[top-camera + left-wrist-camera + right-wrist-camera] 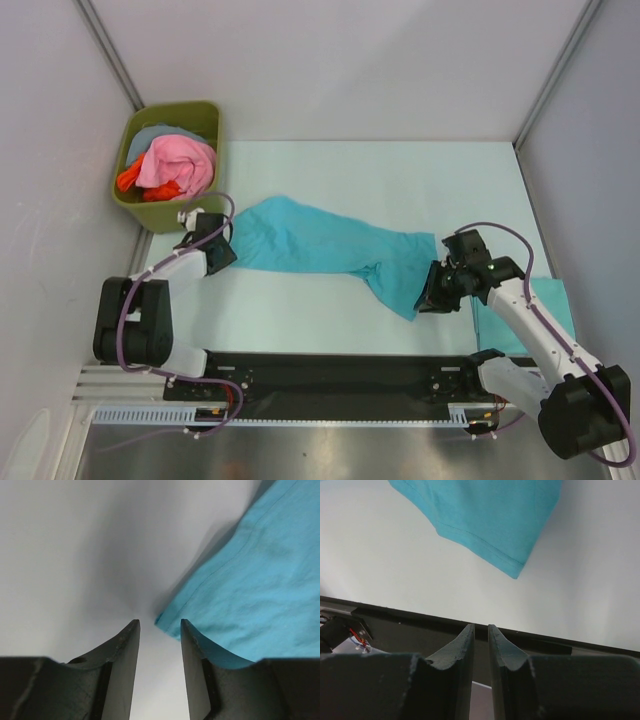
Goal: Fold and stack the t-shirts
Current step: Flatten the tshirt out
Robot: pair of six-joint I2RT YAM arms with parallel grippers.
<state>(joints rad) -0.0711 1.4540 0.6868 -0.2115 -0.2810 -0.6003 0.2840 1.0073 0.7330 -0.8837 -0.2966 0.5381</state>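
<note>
A turquoise t-shirt [320, 243] lies stretched out and rumpled across the middle of the table. My left gripper [224, 252] is at its left end. In the left wrist view the left gripper [160, 622] is open and empty, and a hemmed corner of the shirt [260, 580] lies just past the right fingertip. My right gripper [432, 299] is at the shirt's right end. In the right wrist view the right gripper [481, 626] has its jaws almost together with nothing between them, and the shirt [490, 515] lies apart beyond the tips. A second teal shirt [552, 303] lies folded flat at the right, partly under the right arm.
An olive-green bin [134, 203] stands at the back left with pink, orange and grey-blue clothes in it. The black base rail [330, 372] runs along the near edge of the table. Grey walls close in the left, right and back sides.
</note>
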